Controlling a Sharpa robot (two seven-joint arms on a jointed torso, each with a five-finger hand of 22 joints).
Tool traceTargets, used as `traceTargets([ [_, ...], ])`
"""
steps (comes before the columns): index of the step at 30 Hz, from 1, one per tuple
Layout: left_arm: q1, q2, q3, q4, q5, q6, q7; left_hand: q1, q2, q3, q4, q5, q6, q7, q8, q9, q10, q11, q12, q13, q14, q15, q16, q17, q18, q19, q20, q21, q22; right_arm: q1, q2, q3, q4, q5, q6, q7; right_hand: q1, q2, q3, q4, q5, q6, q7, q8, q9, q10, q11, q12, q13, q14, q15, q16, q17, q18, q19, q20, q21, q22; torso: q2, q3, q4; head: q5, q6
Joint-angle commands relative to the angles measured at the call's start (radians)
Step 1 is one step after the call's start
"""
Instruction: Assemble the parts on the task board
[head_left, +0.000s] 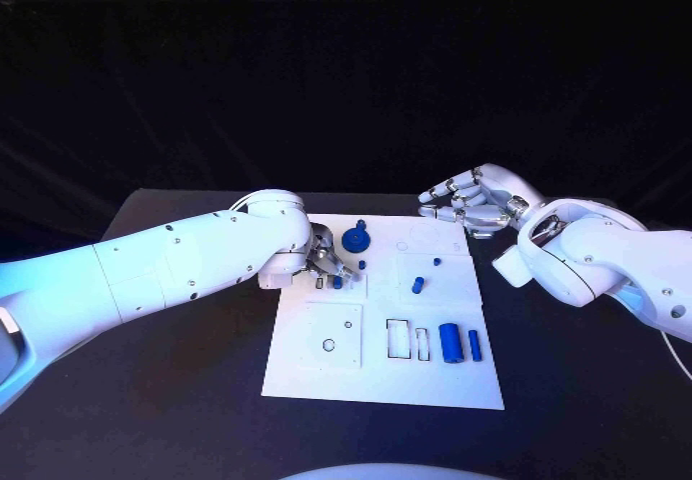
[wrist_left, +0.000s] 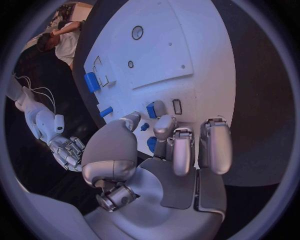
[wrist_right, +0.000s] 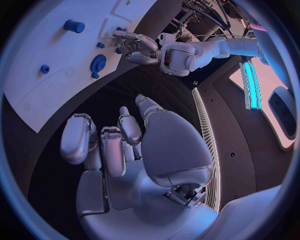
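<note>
The white task board (head_left: 382, 375) lies mid-table. My left hand (head_left: 320, 268) hovers low over its left middle, fingers bent down. In the left wrist view a fingertip (wrist_left: 159, 107) hovers near a small blue block (wrist_left: 151, 110) next to an empty slot (wrist_left: 177, 106); the thumb is close by, and a grip is unclear. A blue gear-like disc (head_left: 355, 240) sits just beyond that hand. Two small blue pegs (head_left: 418, 284) stand mid-board. A blue cylinder (head_left: 451, 343) and a thin blue bar (head_left: 475, 345) lie at the near right. My right hand (head_left: 473, 200) floats off the far right corner, fingers curled, holding nothing.
Black tabletop (head_left: 173, 380) surrounds the board on all sides. Rectangular cut-outs (head_left: 398, 338) and a raised square plate with a round hole (head_left: 330, 338) occupy the board's near half. My left forearm (head_left: 173, 265) crosses the table's left side.
</note>
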Motion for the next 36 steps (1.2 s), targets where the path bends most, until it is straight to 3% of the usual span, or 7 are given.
traceTargets([
  [1,-0.004,-0.008,0.000,0.009,0.000,-0.021,0.009,-0.004,0.003,-0.012,-0.001,-0.004,0.007,-0.002,-0.002,-0.002,0.003,-0.003,-0.002,-0.003,0.105,-0.007,0.002,0.263,-0.012,0.020,-0.004,0.000,0.100,-0.001,0.001,0.000,-0.001,-0.003,0.022,0.002,0.003,-0.012,-0.007,0.000,0.004,0.002,0.000,0.001,0.002,-0.008,-0.001,-0.006,-0.001,0.081,0.004,-0.007,0.174,0.012,-0.007,0.002,-0.005,-0.003,0.000,0.0011,0.0002,-0.001,0.000],
  [11,0.003,-0.047,0.042,0.052,0.013,-0.058,0.007,0.052,0.028,-0.096,-0.002,-0.002,-0.026,0.011,-0.021,-0.006,-0.060,0.008,-0.076,-0.093,0.105,0.000,0.002,0.263,-0.004,0.002,0.001,-0.032,0.068,-0.004,0.003,-0.002,-0.007,-0.003,0.026,0.002,0.008,-0.013,-0.009,-0.003,0.005,0.001,0.000,0.001,0.002,-0.009,-0.001,-0.006,-0.002,0.081,0.003,-0.007,0.173,0.012,-0.008,0.002,-0.006,-0.004,-0.001,0.0020,-0.0007,-0.003,0.002],
  [14,0.023,-0.060,0.059,0.063,0.021,-0.048,0.006,0.110,0.035,-0.125,-0.007,0.001,-0.063,0.028,-0.050,-0.020,-0.112,0.023,-0.132,-0.158,0.105,0.012,0.002,0.263,0.002,-0.012,0.011,-0.056,0.043,-0.006,0.003,-0.002,-0.010,-0.001,0.025,0.002,0.008,-0.013,-0.009,-0.004,0.006,-0.001,0.001,0.000,0.002,-0.010,-0.001,-0.008,-0.003,0.080,0.003,-0.008,0.172,0.013,-0.009,0.002,-0.008,-0.006,0.000,0.0005,0.0000,-0.007,0.006],
  [19,0.062,-0.064,0.073,0.047,0.039,-0.003,0.009,0.172,0.051,-0.154,-0.004,0.003,-0.066,0.035,-0.065,-0.033,-0.080,0.030,-0.073,-0.089,0.105,0.019,0.002,0.263,0.003,-0.011,0.019,-0.059,0.044,-0.007,0.005,-0.002,-0.012,0.001,0.028,0.001,0.009,-0.013,-0.010,-0.004,0.006,-0.002,0.001,-0.001,0.001,-0.010,0.000,-0.008,-0.003,0.080,0.003,-0.008,0.172,0.013,-0.009,0.002,-0.008,-0.008,0.000,0.0013,0.0003,-0.008,0.008],
  [25,0.103,-0.037,0.077,-0.034,0.038,0.044,0.022,0.229,0.071,-0.185,-0.004,0.004,-0.083,0.047,-0.097,-0.059,-0.091,0.039,-0.067,-0.087,0.105,0.026,0.002,0.263,0.003,-0.012,0.025,-0.064,0.041,-0.007,0.008,-0.003,-0.015,0.001,0.028,0.000,0.010,-0.011,-0.009,-0.004,0.007,-0.003,0.002,-0.001,0.001,-0.010,0.000,-0.008,-0.003,0.080,0.003,-0.008,0.172,0.013,-0.010,0.002,-0.009,-0.008,-0.002,0.0014,0.0012,-0.011,0.008],
  [30,0.113,0.004,0.074,-0.139,0.038,0.059,0.044,0.268,0.089,-0.212,-0.003,0.005,-0.100,0.063,-0.141,-0.099,-0.099,0.053,-0.065,-0.089,0.105,0.038,0.002,0.263,0.004,-0.013,0.036,-0.068,0.041,-0.008,0.012,-0.003,-0.015,0.001,0.022,0.006,0.010,-0.010,-0.009,-0.004,0.007,-0.004,0.002,-0.002,0.001,-0.010,0.000,-0.008,-0.003,0.081,0.004,-0.008,0.173,0.013,-0.011,0.002,-0.010,-0.010,0.000,0.0003,0.0009,-0.012,0.015],
  [36,0.114,0.051,0.057,-0.246,0.026,0.062,0.070,0.262,0.098,-0.239,-0.001,0.004,-0.086,0.064,-0.150,-0.115,-0.093,0.055,-0.053,-0.076,0.105,0.041,0.002,0.263,0.004,-0.012,0.040,-0.066,0.044,-0.008,0.017,-0.003,-0.017,0.001,0.013,0.015,0.012,-0.006,-0.008,-0.004,0.009,-0.005,0.002,-0.002,0.001,-0.009,0.000,-0.007,-0.002,0.081,0.004,-0.007,0.174,0.013,-0.010,0.002,-0.010,-0.010,0.000,0.0002,0.0006,-0.008,0.016],
])
